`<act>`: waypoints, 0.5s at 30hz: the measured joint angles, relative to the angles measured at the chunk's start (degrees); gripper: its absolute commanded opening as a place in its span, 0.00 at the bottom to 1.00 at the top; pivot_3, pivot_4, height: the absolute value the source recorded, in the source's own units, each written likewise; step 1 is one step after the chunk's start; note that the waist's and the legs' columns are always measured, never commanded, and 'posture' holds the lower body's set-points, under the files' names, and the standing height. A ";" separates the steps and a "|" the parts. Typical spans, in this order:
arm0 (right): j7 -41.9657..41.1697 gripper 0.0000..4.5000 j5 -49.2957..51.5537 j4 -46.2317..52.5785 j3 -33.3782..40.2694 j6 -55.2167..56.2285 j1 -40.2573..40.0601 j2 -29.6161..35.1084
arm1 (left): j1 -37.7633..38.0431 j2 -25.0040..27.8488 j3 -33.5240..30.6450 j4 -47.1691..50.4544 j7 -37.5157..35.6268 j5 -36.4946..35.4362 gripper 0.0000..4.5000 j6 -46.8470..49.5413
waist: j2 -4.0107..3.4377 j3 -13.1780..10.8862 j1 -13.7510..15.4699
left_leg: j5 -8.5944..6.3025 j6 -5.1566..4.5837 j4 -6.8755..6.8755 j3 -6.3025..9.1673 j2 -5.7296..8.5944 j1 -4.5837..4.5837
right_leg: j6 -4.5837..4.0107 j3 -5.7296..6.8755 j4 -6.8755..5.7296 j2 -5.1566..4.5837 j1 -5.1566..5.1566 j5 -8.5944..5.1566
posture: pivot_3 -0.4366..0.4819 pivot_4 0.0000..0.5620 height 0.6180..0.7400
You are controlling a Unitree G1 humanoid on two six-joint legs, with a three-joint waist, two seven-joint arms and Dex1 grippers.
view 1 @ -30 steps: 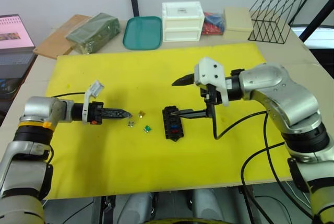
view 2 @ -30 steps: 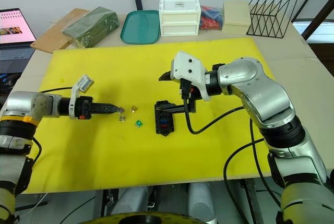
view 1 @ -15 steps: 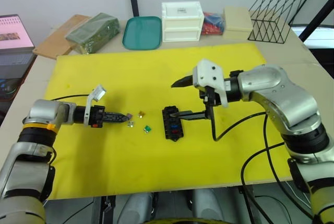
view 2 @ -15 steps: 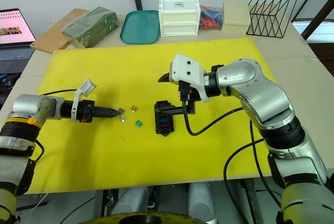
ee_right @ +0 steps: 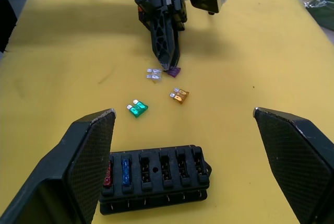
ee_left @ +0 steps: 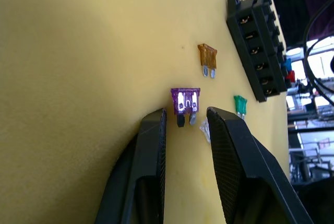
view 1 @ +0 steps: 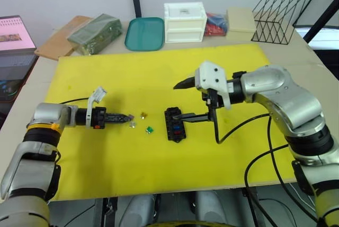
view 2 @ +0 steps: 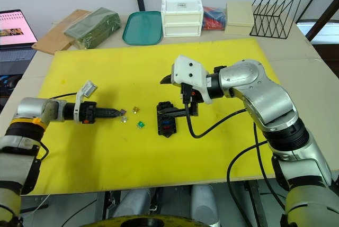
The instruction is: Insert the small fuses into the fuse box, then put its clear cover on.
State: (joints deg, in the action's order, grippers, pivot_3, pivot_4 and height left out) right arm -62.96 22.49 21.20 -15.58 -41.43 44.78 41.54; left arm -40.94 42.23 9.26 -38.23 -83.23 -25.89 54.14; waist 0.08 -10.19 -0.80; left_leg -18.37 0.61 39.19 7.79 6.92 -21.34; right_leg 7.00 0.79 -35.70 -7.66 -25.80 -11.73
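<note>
Fuse box (view 1: 175,124) on yellow mat (view 1: 116,153); left jaws narrow at purple fuse (ee_left: 185,101), grip unclear; right jaws wide.

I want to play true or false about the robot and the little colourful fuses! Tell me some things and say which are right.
1. The tiny purple plastic fuse lies on the yellow mat right at the tips of the left hand. True.
2. The left hand is shut tight. False: its two black fingers stand open, with the purple fuse at the gap.
3. The small black plastic fuse box already has a red fuse and a blue fuse in its slots. True.
4. The small green fuse sits in the fuse box. False: it lies loose on the mat, beside the box.
5. The right hand is wide open by the fuse box. True.
6. The little amber fuse is held by the right hand. False: it lies on the mat.
</note>
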 measured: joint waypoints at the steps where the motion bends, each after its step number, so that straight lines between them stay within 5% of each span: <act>1: -0.09 1.00 -0.17 0.00 -0.13 0.21 0.00 0.00 | 0.00 -0.07 -0.07 -0.09 0.02 0.10 0.29 -0.09 | 0.00 0.00 0.00 | 0.00 0.01 0.00 0.00 0.00 0.00 | 0.00 0.00 -0.02 0.00 0.00 0.00 | 0.48 0.27 1.00; 3: -0.27 1.00 -0.49 -0.01 -0.39 0.59 0.00 0.00 | 0.01 -0.19 -0.30 -0.18 0.07 0.29 0.29 -0.22 | 0.01 0.00 0.00 | 0.01 0.02 0.01 0.00 0.00 0.03 | 0.00 -0.02 -0.08 0.00 0.00 0.00 | 0.48 0.27 1.00; 8: -0.37 1.00 -1.01 -0.02 -1.11 0.66 0.00 0.00 | 0.20 -0.65 -1.09 -0.39 1.31 0.59 0.02 -0.84 | 0.01 0.00 0.00 | 0.03 0.05 0.02 0.00 0.01 0.04 | 0.00 -0.04 -0.16 0.00 -0.02 0.00 | 0.48 0.27 1.00; 15: -0.38 1.00 -1.16 -0.02 -1.35 0.67 0.00 -0.01 | 1.05 -0.80 -1.84 0.25 1.64 0.57 0.01 -2.19 | 0.01 0.01 0.01 | 0.05 0.08 0.03 0.00 0.01 0.05 | 0.00 -0.07 -0.22 0.00 -0.05 0.00 | 0.48 0.27 1.00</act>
State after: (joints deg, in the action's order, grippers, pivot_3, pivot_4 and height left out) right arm -63.34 21.32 21.18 -16.93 -40.76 44.78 41.53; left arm -39.90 41.43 7.43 -37.98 -81.60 -25.32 51.95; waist 0.09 -10.19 -0.79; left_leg -18.32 0.69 39.22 7.79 6.93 -21.29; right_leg 6.99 0.72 -35.91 -7.66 -25.86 -11.73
